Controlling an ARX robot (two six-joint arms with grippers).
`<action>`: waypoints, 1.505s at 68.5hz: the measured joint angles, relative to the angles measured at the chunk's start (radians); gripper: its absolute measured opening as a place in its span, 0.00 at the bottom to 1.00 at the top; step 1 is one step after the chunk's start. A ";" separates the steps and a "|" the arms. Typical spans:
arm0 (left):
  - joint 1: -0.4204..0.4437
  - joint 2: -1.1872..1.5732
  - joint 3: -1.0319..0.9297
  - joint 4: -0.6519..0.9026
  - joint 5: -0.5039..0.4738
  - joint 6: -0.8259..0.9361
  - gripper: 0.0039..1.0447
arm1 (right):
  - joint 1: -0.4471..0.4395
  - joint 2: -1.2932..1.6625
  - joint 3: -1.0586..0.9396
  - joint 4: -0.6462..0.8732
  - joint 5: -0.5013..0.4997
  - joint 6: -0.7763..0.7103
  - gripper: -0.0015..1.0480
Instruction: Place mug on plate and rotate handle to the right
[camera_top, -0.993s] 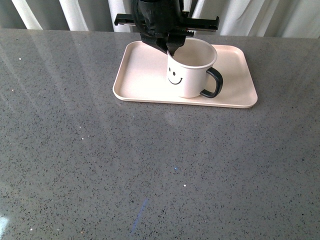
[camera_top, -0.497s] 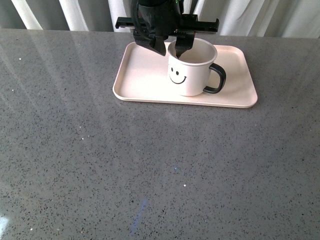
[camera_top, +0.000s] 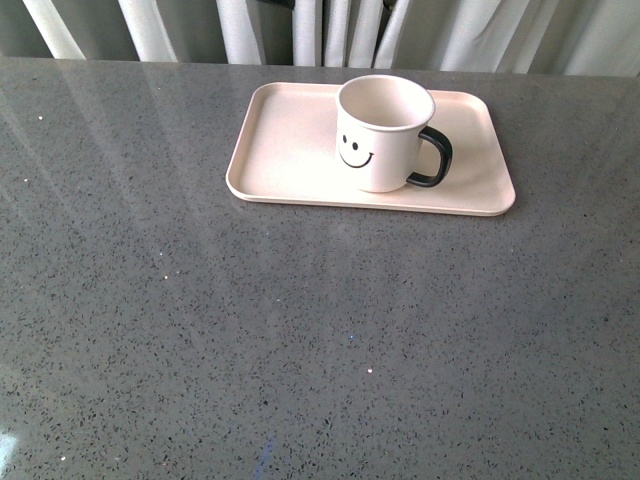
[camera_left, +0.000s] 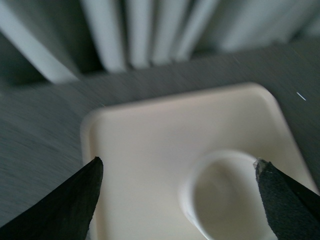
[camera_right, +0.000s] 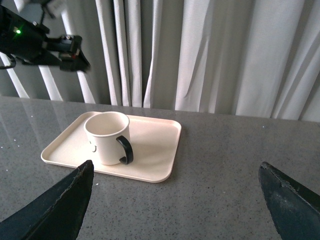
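The white cylindrical mug with a black smiley face (camera_top: 385, 135) stands upright on the flat pale pink rectangular plate (camera_top: 285, 150), a little toward 3 o'clock from the plate's middle. The plate lies at the 12 o'clock end of the speckled grey stone bench (camera_top: 300, 330). The mug's glossy black loop handle (camera_top: 436, 160) points to about 3 o'clock, so both parts of the task look done.

Only bits of the left hand show at the top edge of the front view. The left hand (camera_left: 177, 170) hangs above the plate with its fingers spread wide and nothing between them; the mug's rim lies just below and ahead of it, though that view is blurred. The right hand (camera_right: 175, 170) is also spread wide and empty, well apart from the mug. If the handle needs trimming, the left hand is the nearer.
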 joint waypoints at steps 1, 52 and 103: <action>0.003 -0.015 -0.035 0.052 -0.043 0.008 0.77 | 0.000 0.000 0.000 0.000 0.000 0.000 0.91; 0.330 -0.818 -1.304 0.949 0.060 0.085 0.01 | 0.000 0.000 0.000 0.000 0.000 0.000 0.91; 0.468 -1.339 -1.534 0.653 0.201 0.088 0.01 | 0.000 0.000 0.000 0.000 0.001 0.000 0.91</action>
